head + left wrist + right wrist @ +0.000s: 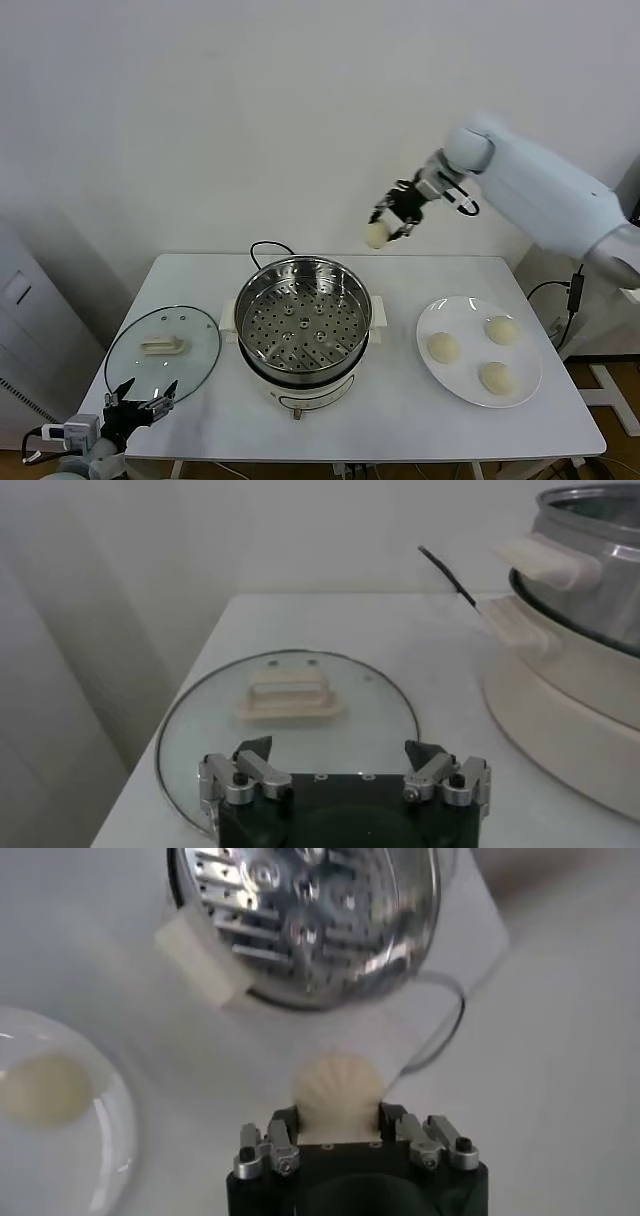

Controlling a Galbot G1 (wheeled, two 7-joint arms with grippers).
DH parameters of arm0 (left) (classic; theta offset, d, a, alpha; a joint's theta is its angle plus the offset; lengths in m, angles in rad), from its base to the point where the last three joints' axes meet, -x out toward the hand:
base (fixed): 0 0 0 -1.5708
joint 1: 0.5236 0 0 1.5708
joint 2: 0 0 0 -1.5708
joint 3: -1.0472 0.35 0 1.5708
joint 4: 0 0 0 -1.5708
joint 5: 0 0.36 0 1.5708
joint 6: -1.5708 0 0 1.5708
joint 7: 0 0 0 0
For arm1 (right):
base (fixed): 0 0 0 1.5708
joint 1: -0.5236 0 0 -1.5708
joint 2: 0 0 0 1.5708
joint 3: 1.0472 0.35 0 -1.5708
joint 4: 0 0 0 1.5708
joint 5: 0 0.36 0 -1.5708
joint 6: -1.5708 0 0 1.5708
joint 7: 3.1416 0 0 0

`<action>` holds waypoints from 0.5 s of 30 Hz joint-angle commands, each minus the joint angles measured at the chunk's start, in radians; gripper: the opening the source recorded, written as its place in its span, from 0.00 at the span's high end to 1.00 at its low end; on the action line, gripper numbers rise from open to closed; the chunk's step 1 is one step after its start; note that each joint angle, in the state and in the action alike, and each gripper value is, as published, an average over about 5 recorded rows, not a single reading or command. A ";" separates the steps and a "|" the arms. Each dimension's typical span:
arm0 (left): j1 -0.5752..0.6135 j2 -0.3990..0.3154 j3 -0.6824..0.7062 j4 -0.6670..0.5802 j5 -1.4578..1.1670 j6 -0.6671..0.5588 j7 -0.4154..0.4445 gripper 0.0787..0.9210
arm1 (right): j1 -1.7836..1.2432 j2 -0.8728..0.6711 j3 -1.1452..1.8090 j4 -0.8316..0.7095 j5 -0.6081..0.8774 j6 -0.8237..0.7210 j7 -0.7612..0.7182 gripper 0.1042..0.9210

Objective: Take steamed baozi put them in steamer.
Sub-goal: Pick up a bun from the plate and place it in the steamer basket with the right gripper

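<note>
My right gripper (386, 226) hangs high in the air behind and to the right of the steamer (303, 322), shut on one cream-white baozi (377, 235). In the right wrist view that baozi (337, 1093) sits between the jaws, with the steamer's perforated tray (310, 918) below and ahead. Three more baozi (443, 347) (502, 330) (496, 377) lie on the white plate (530, 396) at the right. My left gripper (140, 400) rests open and empty at the table's front left, by the glass lid.
A round glass lid (162, 350) with a cream handle lies flat left of the steamer, also seen as the lid (290, 695) in the left wrist view. A black cord (266, 247) loops behind the steamer. The table's front edge (400, 458) runs near.
</note>
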 commanded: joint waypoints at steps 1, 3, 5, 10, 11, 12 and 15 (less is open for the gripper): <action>0.000 0.000 0.001 0.001 0.001 0.000 -0.001 0.12 | 0.035 0.144 -0.034 0.068 -0.088 0.167 -0.020 0.51; -0.001 0.001 0.001 0.002 0.001 0.000 -0.002 0.12 | 0.023 0.152 -0.031 0.100 -0.125 0.167 -0.019 0.51; -0.001 0.001 0.001 0.003 0.001 0.000 -0.002 0.12 | 0.008 0.161 -0.028 0.123 -0.167 0.167 -0.016 0.51; -0.001 0.001 0.000 0.007 0.001 0.000 -0.003 0.12 | -0.053 0.188 0.001 0.133 -0.289 0.167 -0.003 0.51; -0.001 0.001 0.000 0.007 0.001 -0.001 -0.003 0.12 | -0.067 0.195 0.010 0.133 -0.313 0.167 -0.001 0.51; -0.001 0.001 0.000 0.006 0.001 -0.001 -0.003 0.12 | -0.081 0.200 0.018 0.133 -0.335 0.167 0.000 0.51; 0.000 -0.001 0.000 0.005 0.001 -0.001 -0.003 0.12 | -0.116 0.215 0.036 0.131 -0.391 0.167 0.002 0.51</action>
